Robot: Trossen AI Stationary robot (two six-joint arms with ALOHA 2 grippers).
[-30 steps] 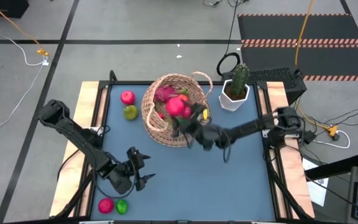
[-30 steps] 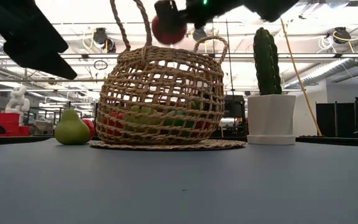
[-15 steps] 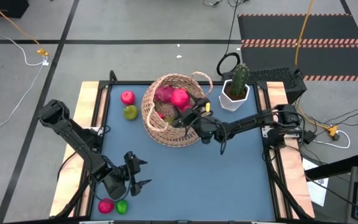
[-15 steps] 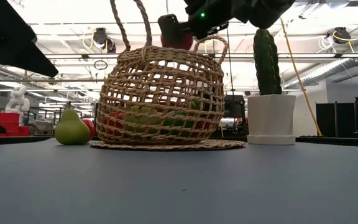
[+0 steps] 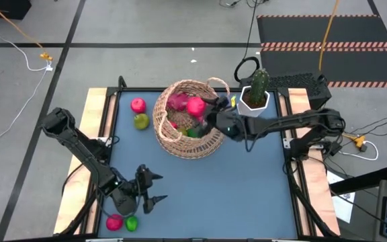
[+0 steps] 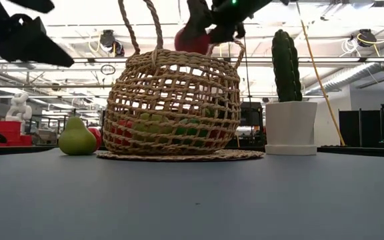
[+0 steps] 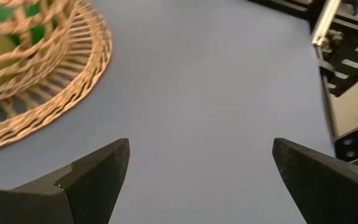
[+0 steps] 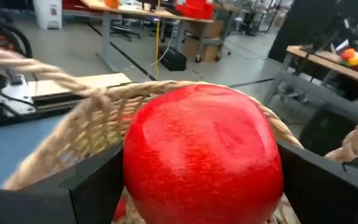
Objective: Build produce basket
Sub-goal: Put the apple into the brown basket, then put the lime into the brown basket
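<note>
Right end effector (image 5: 210,114) over the basket (image 5: 188,128), pinching a red apple (image 5: 195,106). Left end effector (image 5: 152,189), spread wide, near tabletop's (image 5: 247,181) front-left fruit.

Red apple (image 8: 204,158) between right gripper (image 8: 197,186) fingers — glossy, smooth, plastic-looking. Basket (image 5: 188,121) just beyond it — rough tan woven wicker. Table (image 7: 216,93) ahead of left gripper (image 7: 201,180) — matt blue, smooth.

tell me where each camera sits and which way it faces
High: overhead, facing down on the table; both arms show.
Low: table height, facing level at the basket; arms enter from above.
Left wrist: open left gripper above bare table, basket base beside.
Right wrist: right gripper holding a red apple over the basket.
All share the basket.
</note>
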